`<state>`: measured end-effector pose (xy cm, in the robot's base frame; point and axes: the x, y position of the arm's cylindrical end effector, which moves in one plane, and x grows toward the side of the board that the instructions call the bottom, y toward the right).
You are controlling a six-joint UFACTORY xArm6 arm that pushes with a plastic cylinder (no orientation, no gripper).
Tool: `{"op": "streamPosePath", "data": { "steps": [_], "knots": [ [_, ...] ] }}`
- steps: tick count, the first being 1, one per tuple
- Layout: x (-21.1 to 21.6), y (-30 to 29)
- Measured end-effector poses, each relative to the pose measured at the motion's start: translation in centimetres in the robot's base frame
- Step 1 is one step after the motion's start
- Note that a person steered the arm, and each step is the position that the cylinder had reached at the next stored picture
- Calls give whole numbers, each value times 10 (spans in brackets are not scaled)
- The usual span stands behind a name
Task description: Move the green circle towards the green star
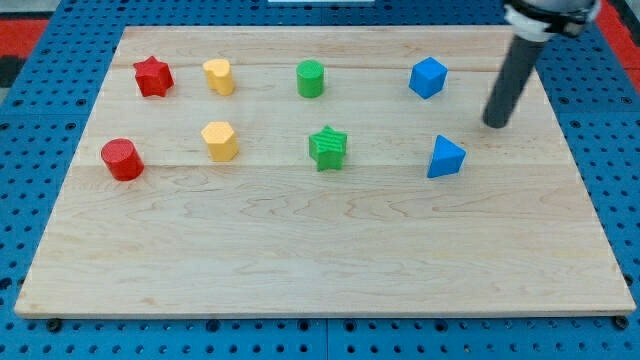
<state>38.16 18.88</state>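
I see the pale wooden counter [320, 250] lying on a blue pegboard base [40, 110], with eight small coloured blocks set in two rows across its upper half. My tip [496, 124], the lower end of the dark straight rod, stands at the view's right, between the blue cube-like block [427, 77] up and to its left and the blue pyramid-like block [446, 157] below and to its left. It touches neither one. This arm carries no end effector that can open or clench, only the rod, so nothing is grasped.

The green cylinder block, the task's circle [311, 78], sits in the top row, roughly mid-width of the counter, well apart from my tip, with the blue cube-like block lying between them along that row. The green star-shaped block [328, 147] sits in the lower row, almost directly below the green cylinder and a touch to the view's right; the two are near each other but apart, with bare wood between.

To the view's left, the top row holds a yellow rounded block [219, 76] and a red star-shaped block [153, 76]. The lower row holds a yellow hexagon-like block [219, 140] and a red cylinder block [122, 159] nearest the counter's left edge.
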Motion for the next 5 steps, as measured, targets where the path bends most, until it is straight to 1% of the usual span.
{"op": "streamPosePath", "data": {
  "steps": [1, 2, 3, 5],
  "knots": [
    [-6, -40],
    [-14, -67],
    [-30, -83],
    [-34, -90]
  ]
}}
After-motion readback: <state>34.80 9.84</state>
